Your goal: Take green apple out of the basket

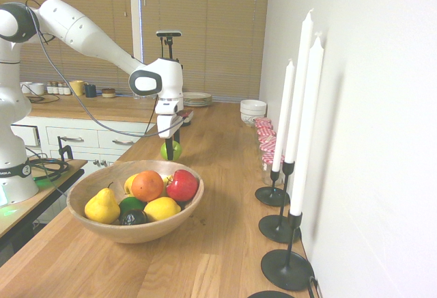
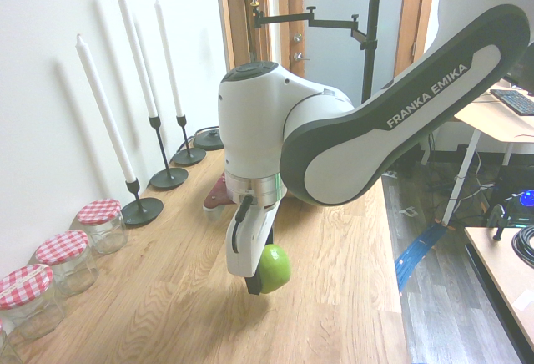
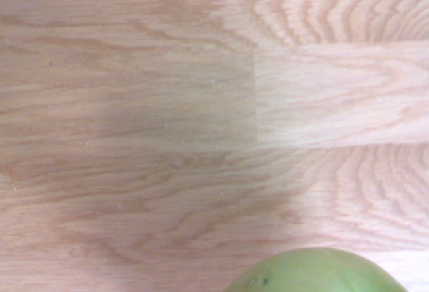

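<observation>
Green and glossy, the apple (image 2: pixel 275 269) is gripped between the widely spread fingers of the gripper (image 1: pixel 172 149), over or on the counter (image 1: pixel 225 195), outside and, in the first exterior view, beyond the far side of the basket (image 1: pixel 126 234), which holds other fruit.

Apple (image 2: pixel 274 268) grn; jar lids (image 2: pixel 61 247) red/wht checked.

A kitchen: drawers (image 1: pixel 78 137), stacked plates (image 1: pixel 197 98), fruit bowl (image 1: pixel 135 202)
</observation>
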Controlling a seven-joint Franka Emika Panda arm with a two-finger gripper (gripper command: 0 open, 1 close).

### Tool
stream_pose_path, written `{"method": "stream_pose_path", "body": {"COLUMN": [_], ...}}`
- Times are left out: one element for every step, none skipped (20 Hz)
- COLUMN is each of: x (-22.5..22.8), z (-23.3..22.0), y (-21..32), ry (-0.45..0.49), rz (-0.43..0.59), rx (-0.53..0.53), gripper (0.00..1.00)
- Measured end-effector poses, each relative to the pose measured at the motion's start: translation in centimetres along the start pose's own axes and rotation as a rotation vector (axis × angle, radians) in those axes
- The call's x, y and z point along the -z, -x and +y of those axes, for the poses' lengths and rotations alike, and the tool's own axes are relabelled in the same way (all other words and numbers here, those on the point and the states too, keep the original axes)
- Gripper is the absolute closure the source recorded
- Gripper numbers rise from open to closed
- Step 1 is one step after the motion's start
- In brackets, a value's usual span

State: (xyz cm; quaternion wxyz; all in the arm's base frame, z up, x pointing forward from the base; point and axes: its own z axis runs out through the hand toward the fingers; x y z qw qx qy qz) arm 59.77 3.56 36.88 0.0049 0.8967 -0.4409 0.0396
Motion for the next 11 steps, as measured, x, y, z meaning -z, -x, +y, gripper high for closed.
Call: {"method": "stream_pose_path", "body": {"x": [-0.19,-0.36,-0.48,-0.55,-0.56,-0.56,-0.56,-0.55,-0.52,-0.5,-0.47], "z": [0.05,0.1,0.14,0.16,0.16,0.16,0.16,0.17,0.19,0.23,0.27], "y": [0.15,0.27,0.38,0.42,0.43,0.43,0.42,0.41,0.38,0.31,0.22], "ry": [0.003,0.006,0.009,0.01,0.01,0.01,0.01,0.01,0.009,0.009,0.009], "rz": [-0.003,-0.005,-0.007,-0.007,-0.007,-0.007,-0.007,-0.007,-0.007,-0.006,-0.006], "rx": [-0.004,-0.006,-0.008,-0.01,-0.011,-0.012,-0.012,-0.013,-0.013,-0.015,-0.016], "gripper": [0.0,0.0,0.0,0.0,0.0,0.0,0.0,0.0,0.0,0.0,0.0]}}
